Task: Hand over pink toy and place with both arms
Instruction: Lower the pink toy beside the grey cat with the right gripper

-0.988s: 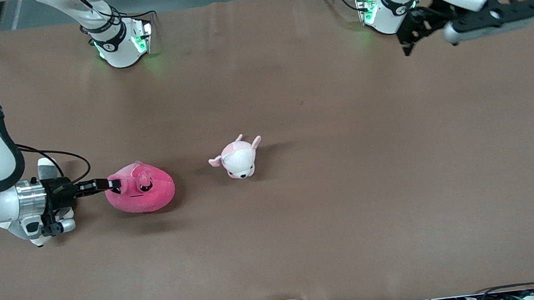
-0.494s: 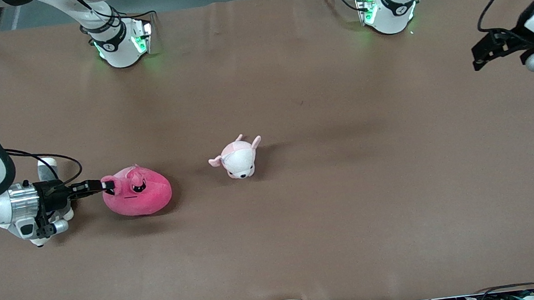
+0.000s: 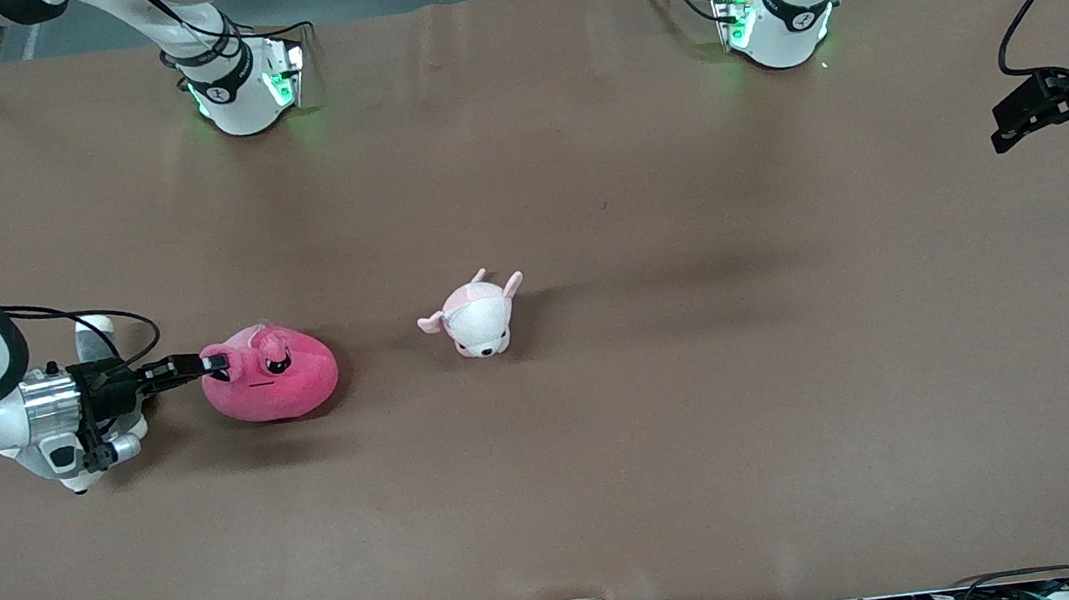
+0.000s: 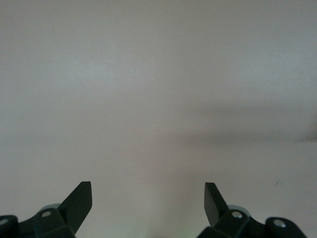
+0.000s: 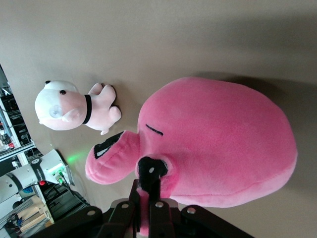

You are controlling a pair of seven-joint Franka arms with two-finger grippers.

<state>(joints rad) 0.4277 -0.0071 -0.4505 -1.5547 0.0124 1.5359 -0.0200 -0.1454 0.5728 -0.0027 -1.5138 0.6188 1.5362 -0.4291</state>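
The pink toy (image 3: 273, 375), a magenta rounded plush with dark eyes, lies on the brown table near the right arm's end. My right gripper (image 3: 212, 363) reaches in slanting down and is shut on a stubby ear of the toy. In the right wrist view the toy (image 5: 223, 144) takes up the middle and right of the frame and pink fabric is pinched between the fingers (image 5: 157, 198). My left gripper (image 3: 1027, 115) hangs in the air over the table edge at the left arm's end, open and empty. The left wrist view shows its fingertips (image 4: 81, 198) wide apart over a blank surface.
A small pale pink-and-white animal plush (image 3: 476, 315) lies near the table's middle, beside the pink toy toward the left arm's end; it also shows in the right wrist view (image 5: 72, 106). The two arm bases (image 3: 243, 82) (image 3: 773, 11) stand along the table's edge farthest from the front camera.
The right gripper has dragged the pink toy a little toward the right arm's end of the table. The left arm has swung out and down toward its own table end.
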